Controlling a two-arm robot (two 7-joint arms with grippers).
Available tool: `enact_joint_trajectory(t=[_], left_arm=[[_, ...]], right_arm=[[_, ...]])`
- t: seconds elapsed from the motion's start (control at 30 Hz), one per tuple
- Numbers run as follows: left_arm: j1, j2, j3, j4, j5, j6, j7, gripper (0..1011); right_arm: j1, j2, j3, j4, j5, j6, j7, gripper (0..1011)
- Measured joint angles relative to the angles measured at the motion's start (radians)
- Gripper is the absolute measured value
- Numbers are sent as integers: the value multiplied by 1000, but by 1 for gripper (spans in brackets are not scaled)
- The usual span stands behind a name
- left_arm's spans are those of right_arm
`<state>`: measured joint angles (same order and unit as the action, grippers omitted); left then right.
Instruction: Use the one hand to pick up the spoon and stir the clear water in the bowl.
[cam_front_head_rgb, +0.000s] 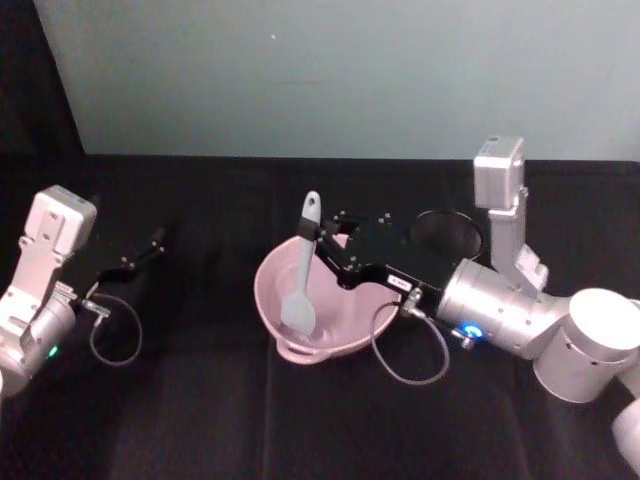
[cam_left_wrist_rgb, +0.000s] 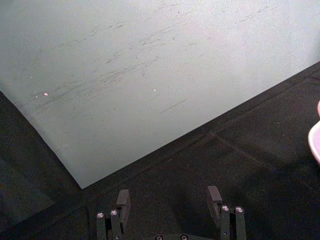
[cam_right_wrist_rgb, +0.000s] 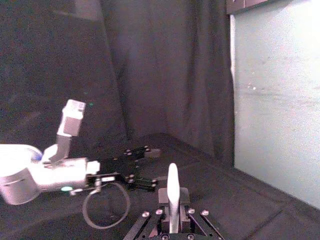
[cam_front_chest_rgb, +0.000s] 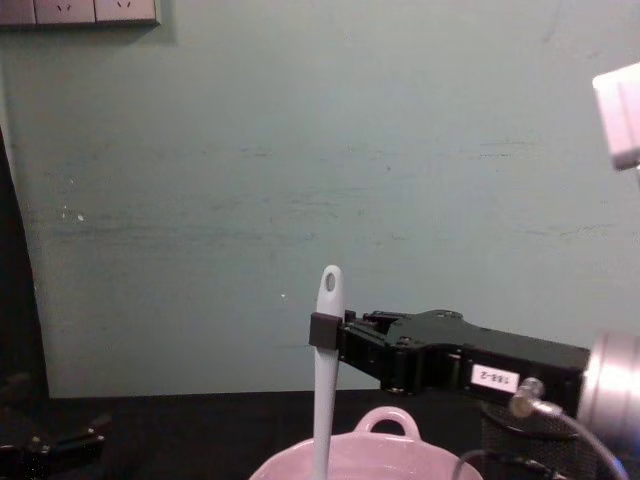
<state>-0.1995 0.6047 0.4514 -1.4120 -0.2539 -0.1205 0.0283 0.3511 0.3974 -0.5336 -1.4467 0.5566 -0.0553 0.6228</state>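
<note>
White spoon (handle) between the jaws

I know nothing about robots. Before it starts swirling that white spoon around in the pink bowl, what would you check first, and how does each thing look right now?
1. Grip: right gripper shut on the spoon, high on its handle: ok.
2. Spoon head down inside the bowl: ok.
3. Spoon roughly upright, leaning slightly: ok.
4. Water in the bowl: cannot tell.
5. Left gripper open, parked far left, apart from the bowl: ok.
6. Black mesh cup just behind the right gripper, room to swing: cannot tell.
</note>
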Motion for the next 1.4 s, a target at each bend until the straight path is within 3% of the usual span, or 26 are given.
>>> enact_joint_trajectory(t=[0.13,0.33,0.53,0.7,0.9,1.03,1.27,1.4], left_arm=[[0,0,0,0,0,0,0,1011],[0,0,0,0,0,0,0,1011],[0,0,0,0,0,0,0,1011],[0,0,0,0,0,0,0,1011],[0,0,0,0,0,0,0,1011],[0,0,0,0,0,0,0,1011],[0,0,0,0,0,0,0,1011],[0,0,0,0,0,0,0,1011]], right_arm=[[30,-41,-5,67,-44,-54,-31,114],[54,-84,13,130,-103,-122,-87,114],[61,-84,30,142,-150,-149,-118,114],[56,-58,50,133,-170,-145,-118,114],[11,-7,78,60,-157,-110,-83,114],[-35,36,93,-17,-122,-75,-43,114],[-74,56,91,-81,-52,-29,-6,114],[-67,46,67,-80,-10,14,13,114]])
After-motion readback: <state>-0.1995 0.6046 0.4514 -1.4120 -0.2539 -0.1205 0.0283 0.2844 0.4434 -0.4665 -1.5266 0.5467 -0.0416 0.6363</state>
